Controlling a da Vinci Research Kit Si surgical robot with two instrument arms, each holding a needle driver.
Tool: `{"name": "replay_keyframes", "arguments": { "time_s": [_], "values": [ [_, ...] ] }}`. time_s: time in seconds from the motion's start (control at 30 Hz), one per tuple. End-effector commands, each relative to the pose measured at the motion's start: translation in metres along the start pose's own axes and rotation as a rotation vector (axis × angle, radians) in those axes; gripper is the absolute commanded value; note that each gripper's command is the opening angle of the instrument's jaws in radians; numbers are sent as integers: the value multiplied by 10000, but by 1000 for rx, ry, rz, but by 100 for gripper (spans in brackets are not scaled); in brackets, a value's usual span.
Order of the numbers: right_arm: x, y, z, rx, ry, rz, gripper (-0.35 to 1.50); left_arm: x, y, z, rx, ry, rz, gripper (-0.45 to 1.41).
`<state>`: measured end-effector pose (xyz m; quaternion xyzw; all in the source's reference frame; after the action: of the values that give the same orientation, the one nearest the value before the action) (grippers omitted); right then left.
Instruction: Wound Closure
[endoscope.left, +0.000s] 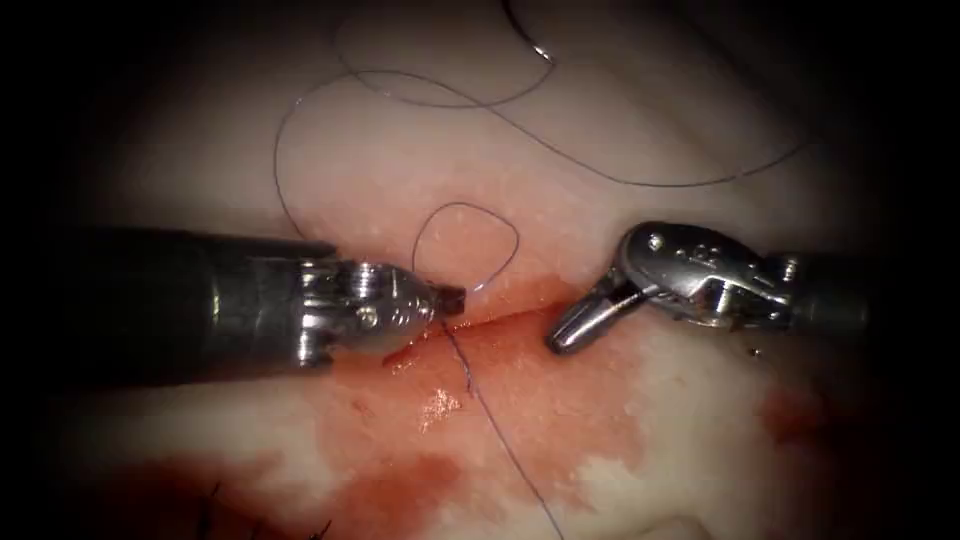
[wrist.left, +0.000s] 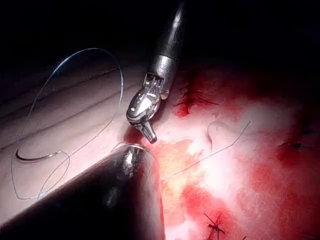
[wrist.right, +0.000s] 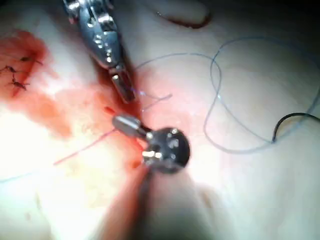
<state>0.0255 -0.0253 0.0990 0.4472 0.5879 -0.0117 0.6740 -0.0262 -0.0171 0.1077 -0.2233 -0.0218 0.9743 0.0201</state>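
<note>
Two slim steel claws are facing each other across the wet, red-stained cut (endoscope.left: 500, 322) in the pale, glistening tissue (endoscope.left: 640, 140): the left claw (endoscope.left: 452, 300) is sitting clenched on the thin dark thread (endoscope.left: 497, 420) just where a small round loop of it is rising, while the right claw (endoscope.left: 568, 332) is hovering near the cut's right end, pressed closed and grasping nothing. Far back on the tissue, well apart from both claws, the curved dark needle (endoscope.left: 525, 28) is lying loose on the surface with long thread curling away from it.
</note>
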Motion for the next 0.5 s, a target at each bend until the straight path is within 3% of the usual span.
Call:
{"name": "replay_keyframes", "arguments": {
  "time_s": [0.03, 0.2, 0.3, 0.5],
  "values": [
    [-10, 16, 8, -43, -15, -2, -35, 4, 1, 5, 2, 3, 1, -45],
    [-29, 40, 26, -218, 6, 9, -35, 10, 6, -2, 7, 10, 1, -45],
    [-25, 55, 34, -296, 92, 29, -35, 12, 10, -6, 5, 12, 5, -45],
    [-10, 71, 38, -335, 202, 44, -35, 15, 20, -3, 11, 10, 9, -45]
  ]
}}
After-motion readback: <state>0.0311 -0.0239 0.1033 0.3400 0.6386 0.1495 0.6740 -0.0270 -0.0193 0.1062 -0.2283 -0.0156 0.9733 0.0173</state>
